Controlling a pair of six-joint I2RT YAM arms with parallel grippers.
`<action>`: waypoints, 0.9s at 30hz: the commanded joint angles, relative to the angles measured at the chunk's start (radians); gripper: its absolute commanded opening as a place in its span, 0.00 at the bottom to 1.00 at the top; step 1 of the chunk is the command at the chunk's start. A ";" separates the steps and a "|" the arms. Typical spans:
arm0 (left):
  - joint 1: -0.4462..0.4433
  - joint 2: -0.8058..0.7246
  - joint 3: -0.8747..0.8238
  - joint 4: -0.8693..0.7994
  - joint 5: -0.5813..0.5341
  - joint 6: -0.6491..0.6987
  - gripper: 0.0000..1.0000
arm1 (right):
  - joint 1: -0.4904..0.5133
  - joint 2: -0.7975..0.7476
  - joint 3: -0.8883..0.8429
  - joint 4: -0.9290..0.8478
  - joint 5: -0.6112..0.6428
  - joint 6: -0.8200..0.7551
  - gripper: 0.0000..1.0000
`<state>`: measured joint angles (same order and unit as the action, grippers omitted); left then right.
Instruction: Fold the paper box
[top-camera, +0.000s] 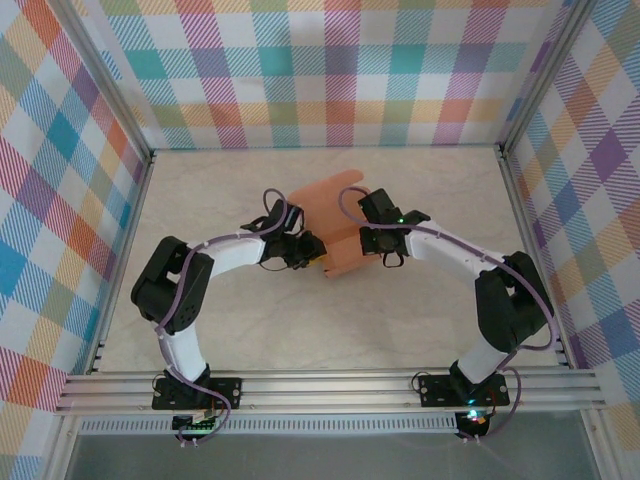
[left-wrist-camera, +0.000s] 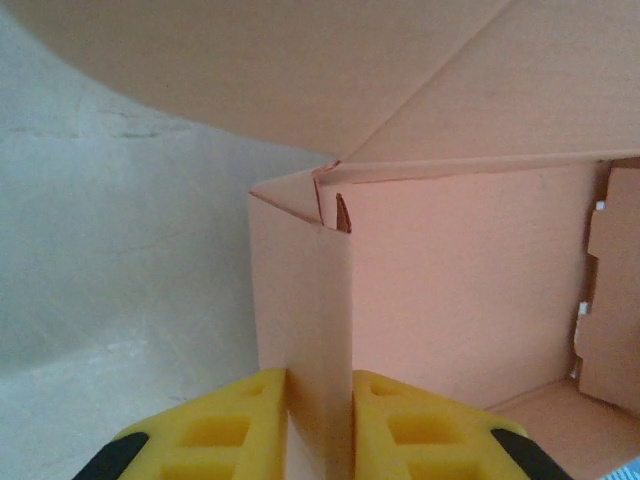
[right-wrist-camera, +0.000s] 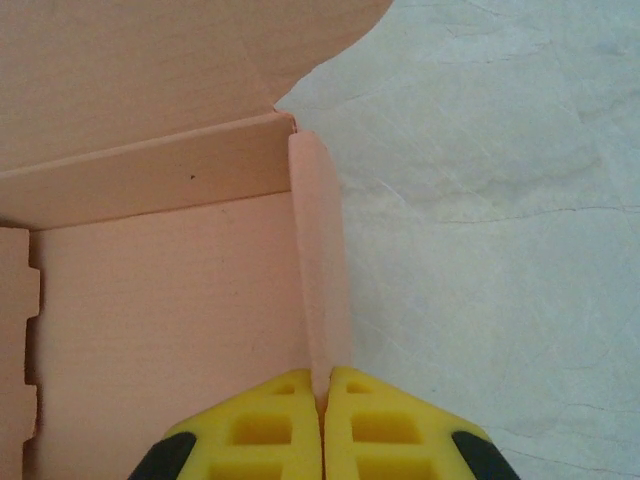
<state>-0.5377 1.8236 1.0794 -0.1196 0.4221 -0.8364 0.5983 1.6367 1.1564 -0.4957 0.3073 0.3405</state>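
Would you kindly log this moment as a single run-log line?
paper box: open, on table | left gripper: part open around its left wall | right gripper: shut on its right wall

pale marbled tabletop (top-camera: 250, 330), plaid walls (top-camera: 330, 70), aluminium front rail (top-camera: 330, 388)

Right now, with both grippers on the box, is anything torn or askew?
No clear damage. Left gripper is part open around an upright side wall of the paper box, and right gripper pinches the other. At the left wall's top corner a small tab pokes out.
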 joint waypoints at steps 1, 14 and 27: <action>-0.034 0.019 0.038 -0.065 0.004 0.017 0.20 | 0.028 0.003 0.032 0.051 -0.009 0.068 0.00; -0.071 0.073 0.183 -0.322 -0.104 0.022 0.08 | 0.082 0.023 0.029 0.063 0.076 0.154 0.00; -0.093 0.099 0.229 -0.350 -0.115 0.005 0.20 | 0.097 0.032 0.016 0.100 0.064 0.173 0.00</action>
<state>-0.5919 1.8992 1.2728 -0.4515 0.2584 -0.8215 0.6807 1.6661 1.1564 -0.4950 0.4149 0.4614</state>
